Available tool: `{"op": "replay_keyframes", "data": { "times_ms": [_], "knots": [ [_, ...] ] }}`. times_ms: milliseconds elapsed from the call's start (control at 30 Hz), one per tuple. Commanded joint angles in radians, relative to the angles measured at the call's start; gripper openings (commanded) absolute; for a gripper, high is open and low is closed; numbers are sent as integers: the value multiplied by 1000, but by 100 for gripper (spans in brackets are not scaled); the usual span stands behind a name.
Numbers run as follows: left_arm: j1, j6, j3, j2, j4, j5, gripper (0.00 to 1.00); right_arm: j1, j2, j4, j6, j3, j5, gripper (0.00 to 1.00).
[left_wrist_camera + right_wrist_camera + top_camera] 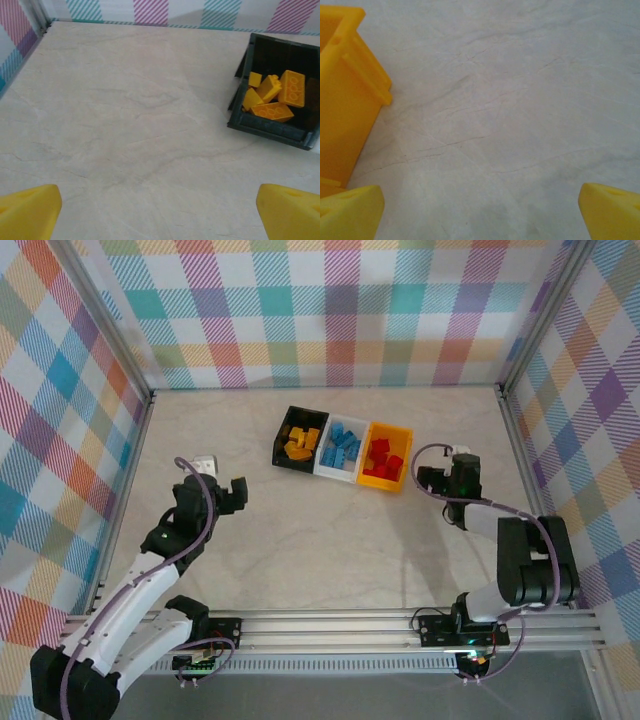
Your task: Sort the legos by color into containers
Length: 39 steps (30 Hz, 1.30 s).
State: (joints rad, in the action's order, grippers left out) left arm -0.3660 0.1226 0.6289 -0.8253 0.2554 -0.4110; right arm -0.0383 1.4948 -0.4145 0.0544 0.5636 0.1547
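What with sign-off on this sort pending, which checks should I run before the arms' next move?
1. Yellow bricks all in the black bin: ok.
2. Blue bricks all in the white bin: ok.
3. Red bricks all in the yellow bin: ok.
4. Left claw open and empty: ok.
5. Right claw open and empty: ok.
6. Loose bricks on the table: none seen, ok; under the arms, cannot tell.
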Motion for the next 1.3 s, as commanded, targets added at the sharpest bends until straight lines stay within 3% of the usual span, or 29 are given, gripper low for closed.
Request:
{"op": "replay_keyframes", "data": {
  "times_ms": [0, 200, 433, 667, 1033, 1267],
  "knots": [
    [36, -55, 9, -13, -22, -26, 100, 6, 17, -195, -37, -45, -71, 100],
    [153, -97, -27, -87, -137, 0, 100, 8, 44, -476, -43, -178, -97, 100],
    [205, -117, -89, -295, -401, -18, 100, 8, 37, -435, -51, -164, -119, 100],
    [209, -150, -39, -520, -476, 42, 100, 9, 38, -428, -55, -160, -130, 100],
    [223, -121, -8, -693, -631, 151, 100, 22, 38, -412, -50, -153, -157, 100],
    [236, -212, -29, -710, -732, 275, 100, 29, 37, -407, -46, -150, -172, 100]
  ]
}}
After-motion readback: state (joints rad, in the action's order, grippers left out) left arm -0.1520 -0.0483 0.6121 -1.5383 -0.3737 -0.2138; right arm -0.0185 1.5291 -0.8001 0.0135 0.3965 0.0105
